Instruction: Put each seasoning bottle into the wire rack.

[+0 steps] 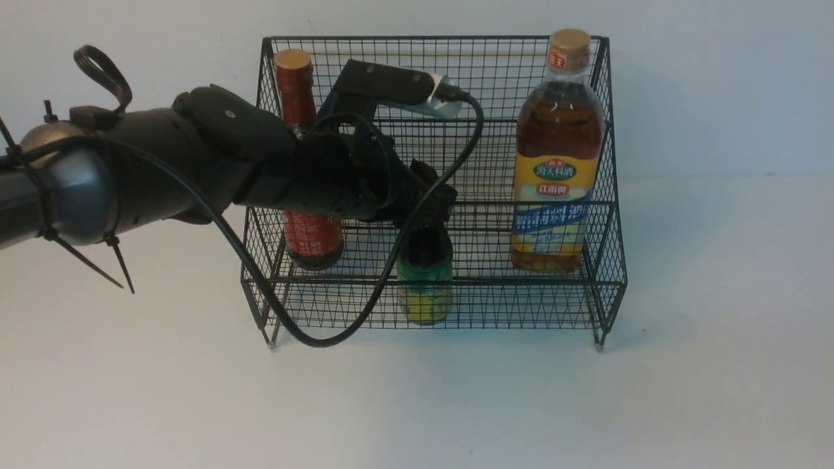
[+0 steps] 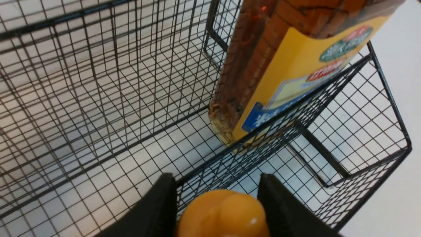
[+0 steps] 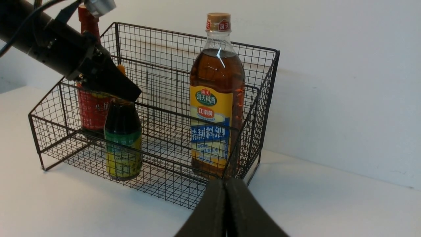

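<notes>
From the left, the robot's black left arm (image 1: 163, 169) reaches across the front of a black wire-mesh stepped rack (image 1: 521, 306) that stands on a plain white surface (image 1: 717, 391). A black cable loops down from the arm's wrist in front of the rack.

On the raised rear tier, at its left end, a dark long-necked bottle with a red and yellow label (image 1: 313, 236) stands upright, partly hidden behind the arm.

Just right of it, about mid-rack, the left gripper (image 1: 427, 207) comes down over a small dark bottle with a green-yellow label and a yellow nozzle cap (image 1: 425, 286). Its jaws are clamped on either side of the cap, as the left wrist view shows. This bottle is upright in the lower front tier, with its base at the mesh floor.

Towards the right end of the rear tier, a tall amber bottle with a yellow-blue label and a tan cap (image 1: 554, 169) stands upright, well apart from the other two.

The right gripper (image 3: 226, 181) shows only in its own wrist view. It is outside the rack near the right front corner, with its jaws pressed together on nothing.
</notes>
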`<state>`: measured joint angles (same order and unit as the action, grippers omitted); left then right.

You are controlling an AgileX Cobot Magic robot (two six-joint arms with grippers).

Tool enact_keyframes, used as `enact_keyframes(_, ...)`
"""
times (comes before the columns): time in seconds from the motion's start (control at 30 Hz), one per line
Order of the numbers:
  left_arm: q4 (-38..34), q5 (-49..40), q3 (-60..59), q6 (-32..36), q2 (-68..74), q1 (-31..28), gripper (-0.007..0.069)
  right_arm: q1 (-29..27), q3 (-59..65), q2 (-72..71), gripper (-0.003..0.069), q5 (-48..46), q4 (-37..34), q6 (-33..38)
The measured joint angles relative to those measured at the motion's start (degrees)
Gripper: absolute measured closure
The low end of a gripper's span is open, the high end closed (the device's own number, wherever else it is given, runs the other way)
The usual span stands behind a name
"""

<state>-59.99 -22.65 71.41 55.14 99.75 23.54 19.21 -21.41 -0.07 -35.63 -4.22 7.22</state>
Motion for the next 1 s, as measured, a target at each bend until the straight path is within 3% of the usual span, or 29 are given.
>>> enact_keyframes(0.17,0.0,-2.0,0.0,0.4,0.0,0.0,0.0297,0.0,0.0,0.0,0.0673,0.0,-1.2,-0.1)
enact_keyframes(0.33,0.0,-3.9,0.1,2.1,-0.1,0.0,0.0195,0.0,-1.5,0.0,0.0673,0.0,-4.9,-1.1)
enact_keyframes(0.6,0.2,-4.4,0.1,2.5,-2.1,-0.1,0.0053,0.0,-2.2,0.0,0.0673,0.0,-5.3,-1.1)
enact_keyframes(0.93,1.3,-5.0,0.1,4.2,-11.9,-0.2,0.0043,0.0,-2.2,0.0,0.0673,0.0,-5.4,-1.1)
enact_keyframes(1.0,3.0,-6.3,0.1,4.4,-14.7,-0.2,0.0074,0.0,-2.2,0.0,0.0673,0.0,-5.4,-1.1)
